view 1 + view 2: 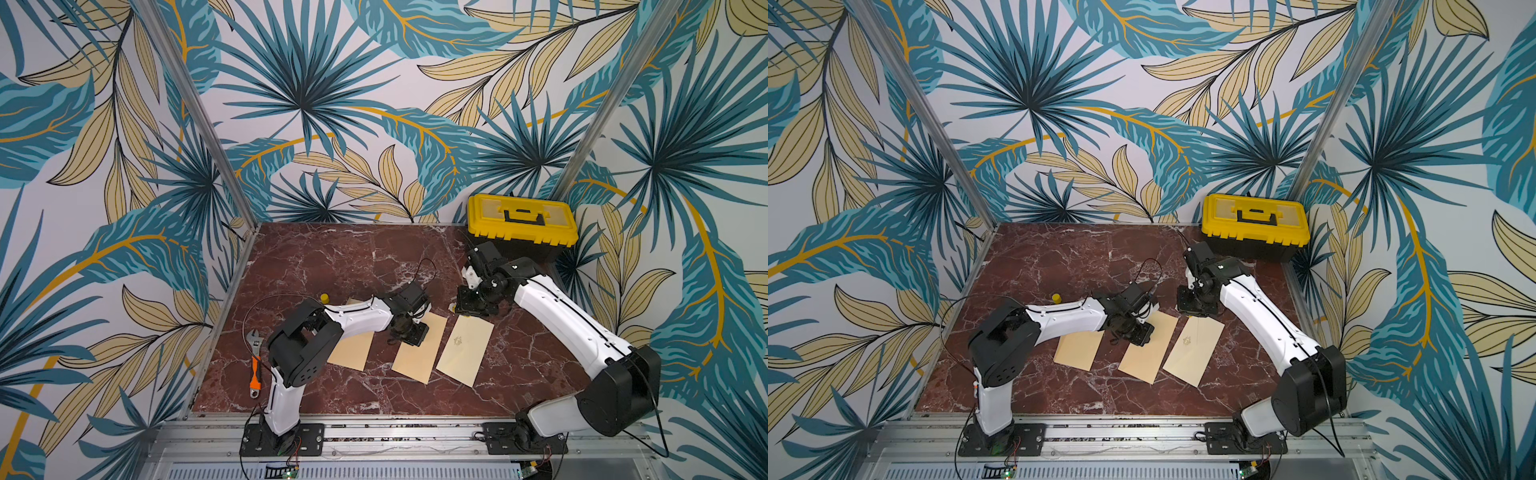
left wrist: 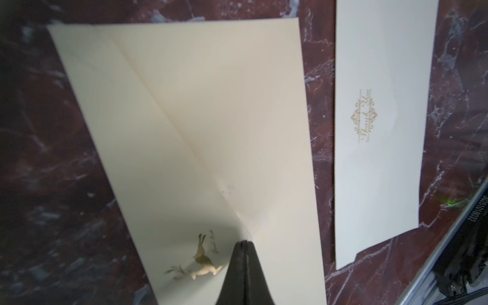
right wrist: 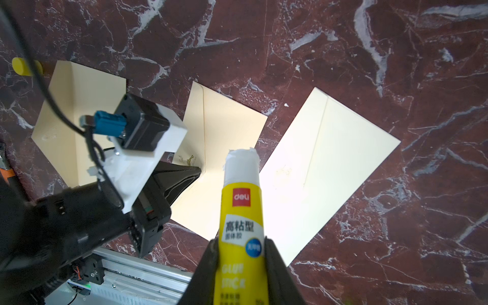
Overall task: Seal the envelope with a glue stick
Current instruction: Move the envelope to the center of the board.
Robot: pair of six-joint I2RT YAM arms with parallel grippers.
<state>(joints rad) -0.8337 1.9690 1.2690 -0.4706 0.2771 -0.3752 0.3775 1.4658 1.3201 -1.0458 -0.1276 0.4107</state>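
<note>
Bimanual station during envelope sealing. The glue stick (image 3: 241, 224) was held in the right gripper (image 3: 240, 244), whose fingers were clamped on the lower part of the tube. It was raised above the marble table (image 1: 332, 257), near the far ends of the middle envelope (image 3: 227, 124) and the right envelope (image 3: 330, 158).

The tube was bright yellow and uncapped, with a ragged white column of glue exposed at its end. A red square reading "deli" was printed near that end, followed by a white band with the characters "高粘型" and "固体胶" and a blue roundel too small to be read. "GLUE STICK" was lettered between the fingers. A yellow cap (image 3: 22, 66) was seen beside the left envelope (image 3: 66, 132).

The left gripper (image 2: 244, 241) was closed, jaws together, at the point of the middle envelope's flap. Whether paper was pinched could not be told. A gold deer motif (image 2: 203, 264) was printed beside it, and "Thank You" (image 2: 365, 116) in gold script was carried by the right envelope.
</note>
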